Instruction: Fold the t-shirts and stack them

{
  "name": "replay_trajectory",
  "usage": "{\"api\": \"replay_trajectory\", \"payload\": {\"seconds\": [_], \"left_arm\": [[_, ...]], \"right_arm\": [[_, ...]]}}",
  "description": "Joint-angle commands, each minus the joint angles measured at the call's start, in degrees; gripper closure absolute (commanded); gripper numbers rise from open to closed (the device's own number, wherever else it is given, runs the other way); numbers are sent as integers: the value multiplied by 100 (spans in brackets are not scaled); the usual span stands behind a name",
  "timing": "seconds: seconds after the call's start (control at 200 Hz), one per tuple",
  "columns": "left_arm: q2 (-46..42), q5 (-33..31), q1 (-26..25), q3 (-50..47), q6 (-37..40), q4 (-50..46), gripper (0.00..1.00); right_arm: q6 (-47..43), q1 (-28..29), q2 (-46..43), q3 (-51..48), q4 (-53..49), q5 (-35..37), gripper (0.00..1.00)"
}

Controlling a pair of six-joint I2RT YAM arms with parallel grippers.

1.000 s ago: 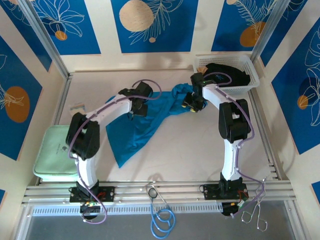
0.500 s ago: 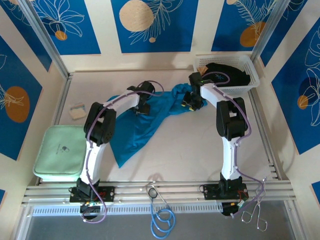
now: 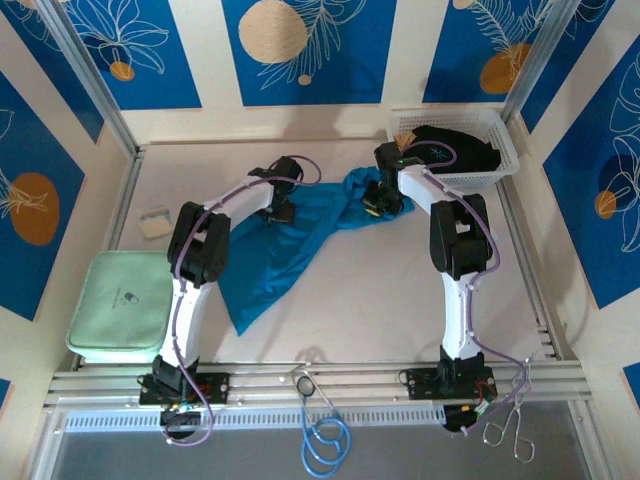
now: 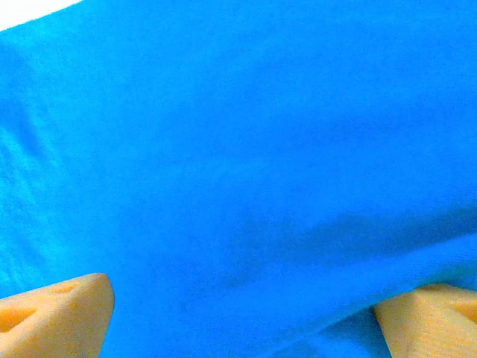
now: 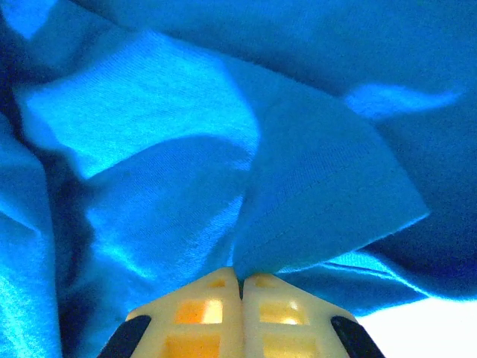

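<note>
Table (image 3: 380, 290) surface: the teal-blue t-shirt (image 3: 290, 250) lies rumpled on a slant from the near-left middle up toward the far right. The black t-shirt (image 3: 460, 150) sits bunched inside the white mesh basket (image 3: 505, 150) at the far right corner. My right claw (image 3: 378, 200), at the teal shirt's bunched far end just beside the basket, has its pads (image 5: 216, 298) pressed together with a fold of the hem pinched between them. My left claw (image 3: 275, 212), over the shirt's far-left part, stands wide apart, pads (image 4: 59, 306) low against the cloth, gripping nothing.
</note>
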Motion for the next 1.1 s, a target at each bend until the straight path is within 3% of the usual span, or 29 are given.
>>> {"api": "replay_trajectory", "payload": {"seconds": [0.0, 0.175, 0.49, 0.645, 0.811, 0.911, 1.096], "left_arm": [[357, -31, 117, 19, 125, -147, 10], [551, -135, 178, 118, 152, -279, 16], [710, -254, 244, 77, 185, -309, 22], [736, -286, 297, 116, 211, -297, 22], [812, -239, 335, 255, 246, -301, 22], [871, -213, 330, 360, 281, -299, 22], [980, -304, 345, 562, 421, -311, 22]], "right_arm": [[6, 81, -266, -8, -53, 53, 100], [-39, 308, -1417, -948, 36, 465, 100], [488, 576, -4369, -4207, -72, 1171, 100], [1200, 699, -6240, -5614, -996, 1234, 100], [2243, 1219, -8107, -6234, -2191, 1012, 100], [2901, 1571, -8466, -6356, -2566, 875, 100], [3605, 2204, -8272, -6237, -3092, 1167, 100]]}}
